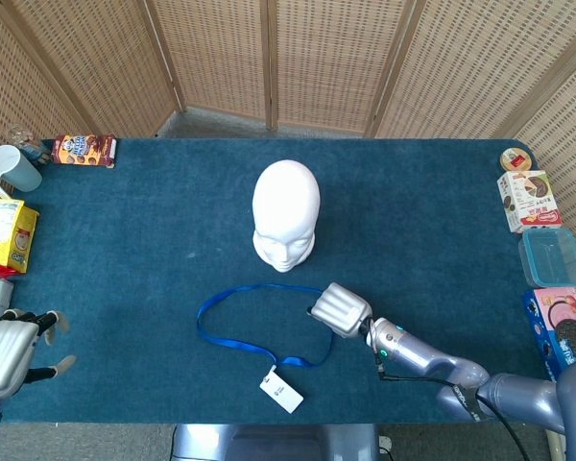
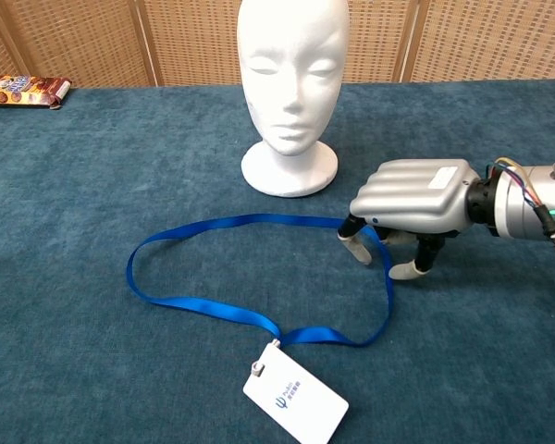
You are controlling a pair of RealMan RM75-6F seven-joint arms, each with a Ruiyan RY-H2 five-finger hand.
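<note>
1. Two hands in view: right hand (image 2: 412,196) low over the blue lanyard (image 2: 203,310), left hand (image 1: 5,353) at the bench's near left corner.
2. Right hand is palm down, back facing up, forearm reaching in from the right, near level with the bench (image 2: 92,185).
3. Its fingers (image 2: 358,247) curl downward, tips at the cloth on either side of the ribbon's right bend; whether they actually pinch the ribbon cannot be told, contact looks likely.
4. Lanyard lies flat in a loose loop on the blue cloth, in front of the white foam head (image 2: 290,83); its right bend passes under the right hand.
5. White badge card (image 2: 294,402) is clipped at the loop's near end, lying flat, apart from the hand.
6. Foam head stands upright just beyond the loop, near the right hand but not touching it.
7. Left hand is raised over the bench edge, fingers spread, holding nothing, well apart from the lanyard.
8. Snack boxes (image 1: 531,200), a clear tub (image 1: 552,257) on the right edge; mug (image 1: 12,170), yellow pack (image 1: 4,233) on the left edge.
</note>
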